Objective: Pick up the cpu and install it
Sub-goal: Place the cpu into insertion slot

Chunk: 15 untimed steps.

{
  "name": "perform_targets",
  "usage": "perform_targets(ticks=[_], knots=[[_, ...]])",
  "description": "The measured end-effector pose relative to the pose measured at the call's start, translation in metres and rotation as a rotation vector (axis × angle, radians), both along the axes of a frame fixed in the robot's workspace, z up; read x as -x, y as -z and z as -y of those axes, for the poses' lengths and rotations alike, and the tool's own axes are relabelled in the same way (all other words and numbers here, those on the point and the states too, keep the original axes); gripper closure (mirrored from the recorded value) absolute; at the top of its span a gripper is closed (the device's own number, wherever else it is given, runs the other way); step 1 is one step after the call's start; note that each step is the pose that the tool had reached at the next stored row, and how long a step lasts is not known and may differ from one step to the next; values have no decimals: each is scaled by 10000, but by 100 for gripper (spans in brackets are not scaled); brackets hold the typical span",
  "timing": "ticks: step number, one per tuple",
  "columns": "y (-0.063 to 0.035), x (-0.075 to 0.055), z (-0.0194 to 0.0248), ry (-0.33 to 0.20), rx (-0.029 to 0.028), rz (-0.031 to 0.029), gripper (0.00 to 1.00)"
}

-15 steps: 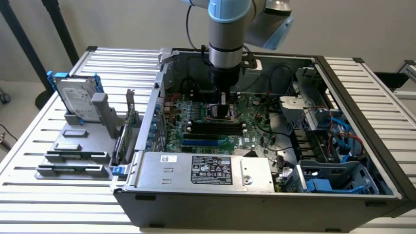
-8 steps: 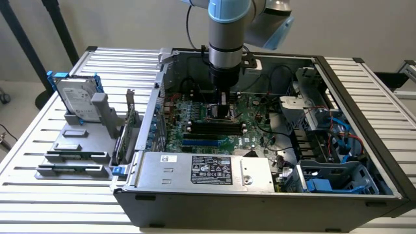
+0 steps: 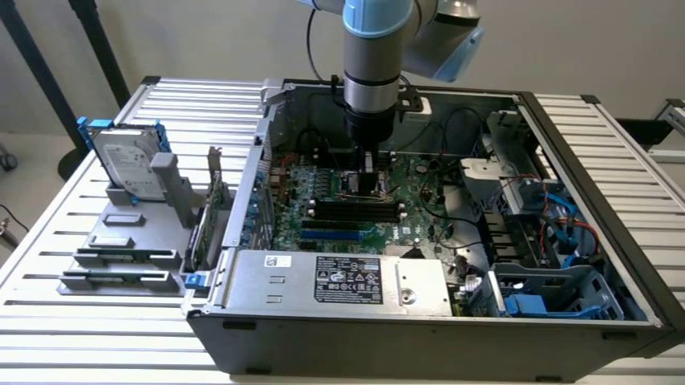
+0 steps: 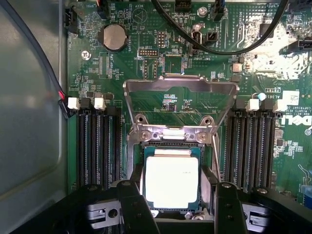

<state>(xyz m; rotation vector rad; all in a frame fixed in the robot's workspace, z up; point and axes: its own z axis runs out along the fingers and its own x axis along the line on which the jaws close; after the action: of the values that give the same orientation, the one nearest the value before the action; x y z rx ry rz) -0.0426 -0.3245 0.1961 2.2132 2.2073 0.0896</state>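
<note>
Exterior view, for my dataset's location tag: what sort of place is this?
Probably a robotics lab bench: an open desktop computer case lies on a slatted metal table, a robot arm reaches into it, and a hard drive stands beside it.

The computer case [image 3: 428, 325] sits on the worktop [image 3: 64, 321]. The hard drive [image 3: 123, 164] stands beside it, on the exterior view's left. Inside, the cpu [image 4: 171, 181] lies on the board [image 4: 146, 29], between the memory slots [image 4: 97, 146]. The claw [image 4: 178, 202] is over it.
</note>
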Motion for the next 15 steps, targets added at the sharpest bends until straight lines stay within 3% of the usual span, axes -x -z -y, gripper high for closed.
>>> perform_targets(ticks=[8,11,12,15], knots=[[5,-1,-2,-46,-10,2,45],[8,-2,-2,-52,-11,7,38],[5,0,0,-52,-3,1,31],[4,0,0,-56,-1,0,31]])
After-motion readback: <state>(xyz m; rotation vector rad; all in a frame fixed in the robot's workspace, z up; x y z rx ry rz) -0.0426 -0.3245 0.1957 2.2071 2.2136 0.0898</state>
